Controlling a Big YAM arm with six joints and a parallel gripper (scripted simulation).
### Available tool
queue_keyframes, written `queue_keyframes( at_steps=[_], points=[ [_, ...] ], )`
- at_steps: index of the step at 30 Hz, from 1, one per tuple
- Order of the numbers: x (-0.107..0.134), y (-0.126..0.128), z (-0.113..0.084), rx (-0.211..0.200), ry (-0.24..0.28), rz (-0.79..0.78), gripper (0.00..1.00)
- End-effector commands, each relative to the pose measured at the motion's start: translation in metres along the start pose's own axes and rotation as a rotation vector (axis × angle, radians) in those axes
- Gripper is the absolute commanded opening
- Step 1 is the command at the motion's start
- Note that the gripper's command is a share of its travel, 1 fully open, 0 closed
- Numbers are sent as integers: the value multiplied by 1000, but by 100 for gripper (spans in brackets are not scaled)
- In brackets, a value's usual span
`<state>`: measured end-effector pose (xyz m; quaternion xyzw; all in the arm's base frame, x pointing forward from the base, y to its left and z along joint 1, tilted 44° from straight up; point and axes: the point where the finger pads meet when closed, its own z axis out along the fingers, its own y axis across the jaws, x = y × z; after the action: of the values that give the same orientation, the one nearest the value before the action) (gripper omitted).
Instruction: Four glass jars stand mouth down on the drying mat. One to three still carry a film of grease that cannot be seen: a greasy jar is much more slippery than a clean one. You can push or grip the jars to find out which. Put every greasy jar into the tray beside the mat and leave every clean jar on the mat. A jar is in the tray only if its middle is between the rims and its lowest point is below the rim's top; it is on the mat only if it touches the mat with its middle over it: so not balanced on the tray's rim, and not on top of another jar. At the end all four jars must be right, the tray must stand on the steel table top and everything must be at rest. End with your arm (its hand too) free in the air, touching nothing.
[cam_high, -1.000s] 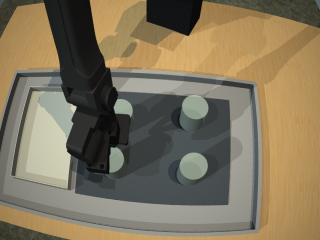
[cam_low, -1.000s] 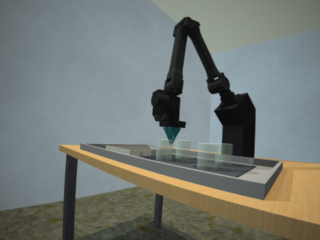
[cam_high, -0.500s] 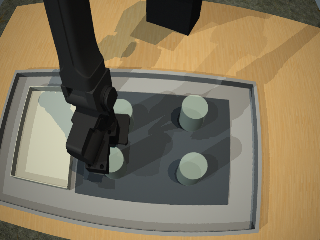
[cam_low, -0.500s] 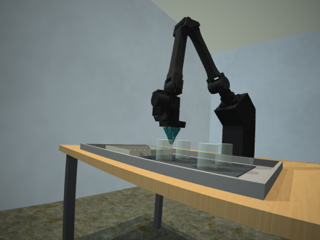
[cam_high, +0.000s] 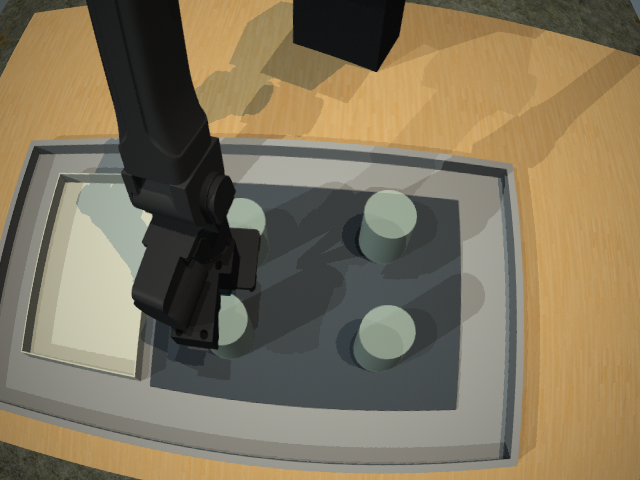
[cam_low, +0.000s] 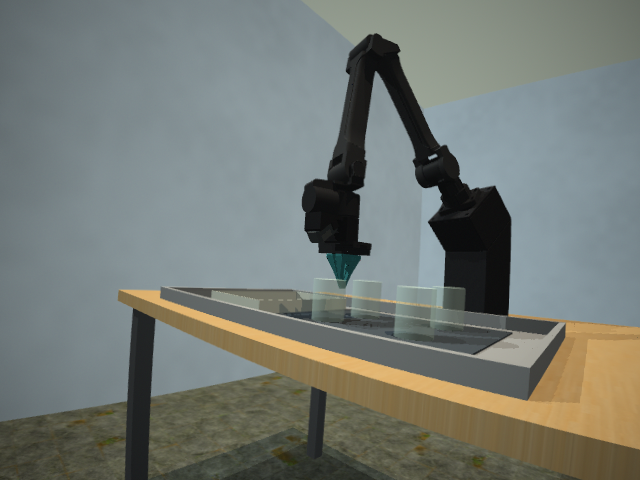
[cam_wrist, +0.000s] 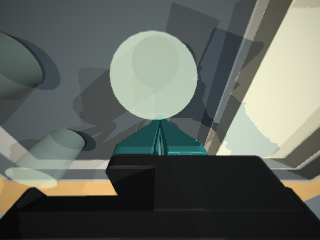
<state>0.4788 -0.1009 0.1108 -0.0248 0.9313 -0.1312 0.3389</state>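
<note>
Four pale glass jars stand mouth down on the dark mat (cam_high: 310, 372) (cam_low: 465, 341): back left (cam_high: 250, 214) (cam_low: 366, 297), back right (cam_high: 388, 222) (cam_low: 448, 304), front left (cam_high: 235, 325) (cam_low: 324, 302) (cam_wrist: 152, 75), front right (cam_high: 385, 335) (cam_low: 413, 310). My gripper (cam_low: 341, 283) (cam_wrist: 159, 119) is shut and empty. Its teal fingertips point down between the two left jars, right at the back edge of the front left jar, about level with its top. I cannot tell if they touch it. In the top view the wrist hides the fingers. The cream tray (cam_high: 93, 299) (cam_low: 248, 299) (cam_wrist: 285, 75) left of the mat holds nothing.
The mat and tray lie on a grey steel table top (cam_high: 310, 434) (cam_low: 413, 361) with a raised rim, on a wooden table (cam_high: 568, 206). The black robot base (cam_high: 346, 25) (cam_low: 475, 248) stands behind it. The arm reaches over the tray's back right corner.
</note>
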Motion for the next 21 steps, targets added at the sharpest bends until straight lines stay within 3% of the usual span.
queue_keyframes(
  at_steps=[1,21],
  points=[
    [-18,1,6,1,-16,3,0],
    [-20,1,6,1,-16,3,0]
  ],
)
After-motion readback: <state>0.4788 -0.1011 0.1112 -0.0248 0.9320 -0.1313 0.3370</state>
